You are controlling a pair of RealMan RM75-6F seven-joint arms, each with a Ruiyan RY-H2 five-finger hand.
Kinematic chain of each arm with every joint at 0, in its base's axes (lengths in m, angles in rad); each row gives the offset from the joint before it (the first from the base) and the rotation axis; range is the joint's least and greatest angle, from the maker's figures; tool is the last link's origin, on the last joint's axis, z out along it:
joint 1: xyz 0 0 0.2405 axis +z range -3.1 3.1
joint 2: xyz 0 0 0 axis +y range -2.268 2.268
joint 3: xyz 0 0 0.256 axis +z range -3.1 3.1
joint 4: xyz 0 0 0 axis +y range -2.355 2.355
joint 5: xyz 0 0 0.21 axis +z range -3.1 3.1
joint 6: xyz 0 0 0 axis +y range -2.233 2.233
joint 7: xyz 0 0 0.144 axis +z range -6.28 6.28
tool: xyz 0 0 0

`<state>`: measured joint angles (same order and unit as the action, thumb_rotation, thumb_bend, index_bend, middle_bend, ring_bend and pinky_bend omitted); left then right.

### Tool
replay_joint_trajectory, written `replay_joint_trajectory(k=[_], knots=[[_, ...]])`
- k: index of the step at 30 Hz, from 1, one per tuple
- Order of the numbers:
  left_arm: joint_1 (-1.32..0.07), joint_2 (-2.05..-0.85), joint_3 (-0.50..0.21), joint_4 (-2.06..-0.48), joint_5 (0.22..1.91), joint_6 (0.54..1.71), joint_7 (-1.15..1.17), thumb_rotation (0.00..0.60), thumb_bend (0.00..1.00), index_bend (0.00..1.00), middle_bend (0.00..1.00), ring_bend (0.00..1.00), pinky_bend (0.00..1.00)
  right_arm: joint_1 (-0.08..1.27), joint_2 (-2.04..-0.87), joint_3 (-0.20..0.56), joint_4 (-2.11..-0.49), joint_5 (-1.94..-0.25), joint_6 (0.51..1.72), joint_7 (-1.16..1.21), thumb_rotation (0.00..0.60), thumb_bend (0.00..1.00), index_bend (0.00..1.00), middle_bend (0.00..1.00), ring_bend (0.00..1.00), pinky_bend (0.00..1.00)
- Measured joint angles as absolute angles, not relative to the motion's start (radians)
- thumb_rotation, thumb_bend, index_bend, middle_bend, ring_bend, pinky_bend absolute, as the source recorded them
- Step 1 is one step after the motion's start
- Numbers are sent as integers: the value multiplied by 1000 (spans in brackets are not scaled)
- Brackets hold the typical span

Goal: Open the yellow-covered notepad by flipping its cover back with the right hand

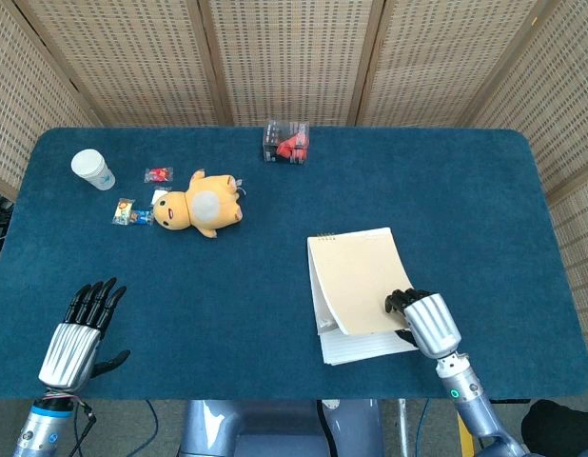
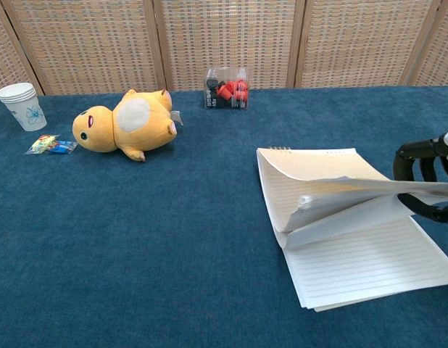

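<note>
From the head view, I have the right hand [image 1: 430, 322] at the near right corner of the yellow-covered notepad [image 1: 362, 282], its dark fingers [image 1: 401, 301] curled over the free edge of the cover so the cover and some pages lift while the bound edge at the far end stays on the blue table [image 1: 484, 200]. The pad lies right of centre, skewed, with lined sheets showing under the raised bundle. My left hand [image 1: 77, 331] sits at the near left corner, fingers straight and apart, holding nothing; I keep it there, well apart from the pad, so it stays out of the way. Across the table are a yellow plush toy [image 1: 197, 204], a paper cup [image 1: 92, 169], small candy packets [image 1: 132, 213] and a clear box with red pieces [image 1: 286, 141].

From the chest view, the right hand [image 2: 429, 180] is cropped at the frame's edge, fingers above and thumb below pinching the cover plus a wad of sheets. I judge too many pages came along; the cover is raised but not yet flipped back.
</note>
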<state>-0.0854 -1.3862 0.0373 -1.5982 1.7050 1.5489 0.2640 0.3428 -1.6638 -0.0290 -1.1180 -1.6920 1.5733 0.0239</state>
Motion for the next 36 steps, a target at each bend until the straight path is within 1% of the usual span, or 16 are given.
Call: replay_joint_trajectory(k=[12,24,36], knots=[[-83,-1389,42,-1602,1716,1552,274,600,59,0,0,0,51,262,-1636,-72,-1132,-1716,1631,3,600,620,755,750,653,813],[-83,-1388,42,-1605,1722,1557,276,600,59,0,0,0,51,199,-1578,-110,-1166,-1762,1694,-6,600,621,755,750,653,813],[-81,-1390,43,-1608,1727,1559,282,600,59,0,0,0,51,143,-1553,-132,-1119,-1790,1731,5,600,620,755,750,654,813]])
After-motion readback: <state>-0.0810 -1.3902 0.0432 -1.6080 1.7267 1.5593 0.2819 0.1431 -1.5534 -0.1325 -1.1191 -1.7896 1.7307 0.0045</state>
